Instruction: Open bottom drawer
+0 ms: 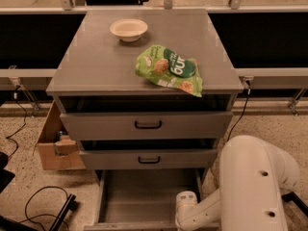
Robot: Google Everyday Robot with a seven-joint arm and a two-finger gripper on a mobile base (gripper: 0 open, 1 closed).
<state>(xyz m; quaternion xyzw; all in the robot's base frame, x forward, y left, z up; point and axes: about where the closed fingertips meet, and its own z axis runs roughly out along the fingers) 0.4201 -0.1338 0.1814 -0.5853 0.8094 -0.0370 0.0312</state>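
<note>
One of three drawers stands pulled out toward me: the bottom drawer (144, 196), lowest in the grey cabinet (144, 61). Its plain grey inside shows beneath the middle drawer (149, 159), and its front rail runs left to right along the bottom edge of my view. Its travel axis runs straight out of the cabinet, toward the camera. My arm's white wrist (190, 211) dips down at the right end of that front rail, but I cannot make out the gripper. I cannot tell how it is set or whether it holds anything. The drawer looks near full travel, so any further pull would follow that same axis
</note>
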